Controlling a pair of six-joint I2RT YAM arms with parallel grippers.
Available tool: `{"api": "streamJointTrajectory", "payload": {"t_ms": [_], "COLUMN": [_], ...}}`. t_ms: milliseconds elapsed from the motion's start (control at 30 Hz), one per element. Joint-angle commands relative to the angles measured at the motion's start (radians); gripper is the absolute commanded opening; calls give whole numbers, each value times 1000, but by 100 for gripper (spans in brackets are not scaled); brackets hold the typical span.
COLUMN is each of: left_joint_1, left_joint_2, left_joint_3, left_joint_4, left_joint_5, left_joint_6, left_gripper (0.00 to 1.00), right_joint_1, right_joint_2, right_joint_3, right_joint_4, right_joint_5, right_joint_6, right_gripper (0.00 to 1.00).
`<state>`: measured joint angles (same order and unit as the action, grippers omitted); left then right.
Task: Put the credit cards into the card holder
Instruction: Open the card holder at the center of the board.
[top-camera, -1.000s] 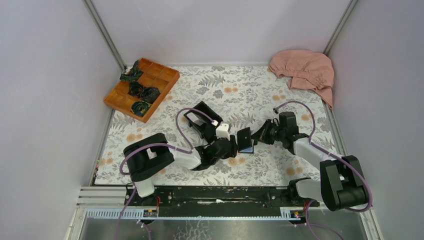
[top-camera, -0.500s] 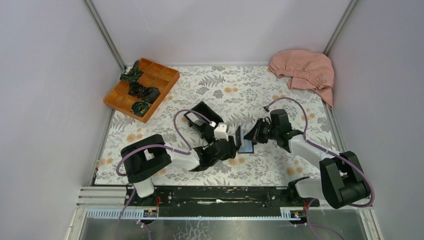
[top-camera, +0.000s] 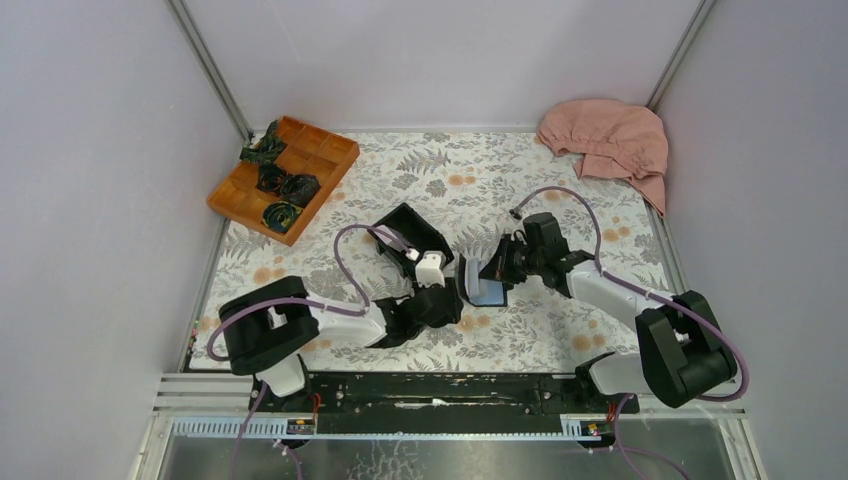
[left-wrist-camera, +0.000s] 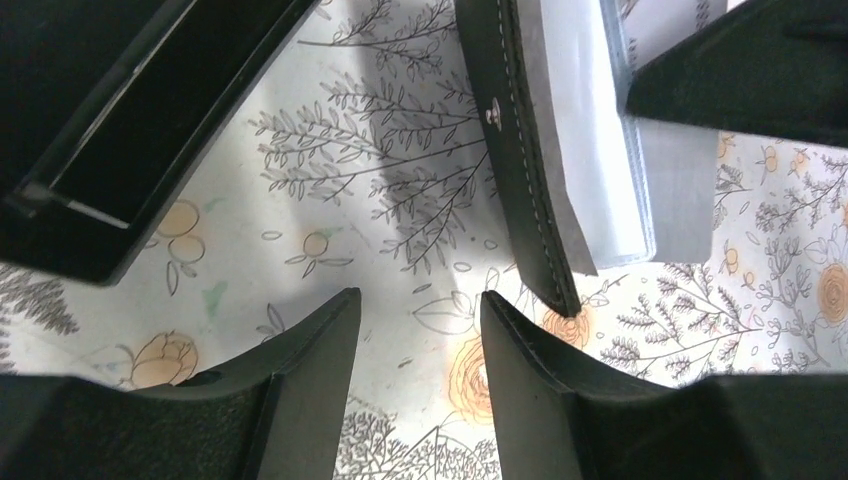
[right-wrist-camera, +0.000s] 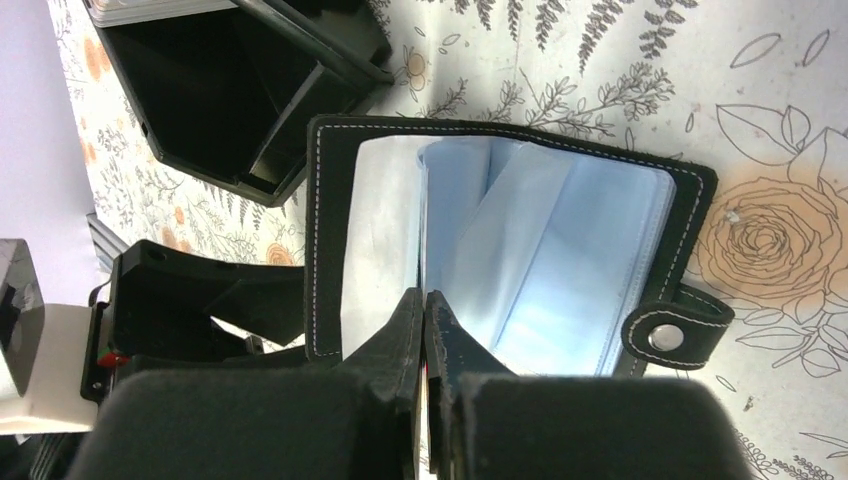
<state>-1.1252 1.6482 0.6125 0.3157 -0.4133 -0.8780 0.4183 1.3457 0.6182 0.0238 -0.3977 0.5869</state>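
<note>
A floral-print fabric mat (top-camera: 470, 175) is covering the table. A shallow orange wooden compartment tray (top-camera: 322, 152) is sitting at its far left corner, with dark crumpled bundles (top-camera: 283, 190) lying in its left-hand compartments. A crumpled pink cloth (top-camera: 605, 135) is lying at the far right corner. A rigid black open-topped box (top-camera: 405, 225) is sitting near the middle, and the small black bifold card holder (top-camera: 485, 288) is sitting open just right of it, slightly nearer. The left gripper (left-wrist-camera: 418, 312) is hanging at the holder's left, and the right gripper (right-wrist-camera: 423, 300) is holding one of its open leaves.
</note>
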Motion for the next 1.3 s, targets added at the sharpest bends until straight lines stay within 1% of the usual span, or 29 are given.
{"api": "streamJointTrajectory", "payload": {"t_ms": [0,300,467,567,700,833,1000,1133,1267], "left_joint_1": [-33,-120,-164,-169,-168,-169,-166,-106,-58], "left_joint_2": [25,-131,-237,-286,-297,-250,-181,-108,-61], "left_joint_3": [-86,-77,-34,-9,43,126,206,257,264], "left_joint_4": [-408,-582,-697,-725,-722,-681,-608,-537,-429], "left_joint_5": [19,-39,-80,-110,-163,-191,-255,-248,-220], "left_joint_6": [-36,-111,-136,-135,-106,-46,42,120,170], "left_gripper": [57,57,57,57,58,59,63,64,63], "right_joint_1": [35,74,90,101,120,133,136,141,151], "right_joint_2": [11,101,138,157,179,193,192,178,173], "right_joint_3": [69,116,125,132,150,160,146,119,97], "right_joint_4": [-44,-64,-62,-69,-87,-112,-140,-140,-132], "right_joint_5": [55,88,98,107,134,166,193,194,199], "right_joint_6": [-42,-73,-81,-86,-94,-105,-121,-115,-107], "right_gripper": [0,0,0,0,0,0,0,0,0]}}
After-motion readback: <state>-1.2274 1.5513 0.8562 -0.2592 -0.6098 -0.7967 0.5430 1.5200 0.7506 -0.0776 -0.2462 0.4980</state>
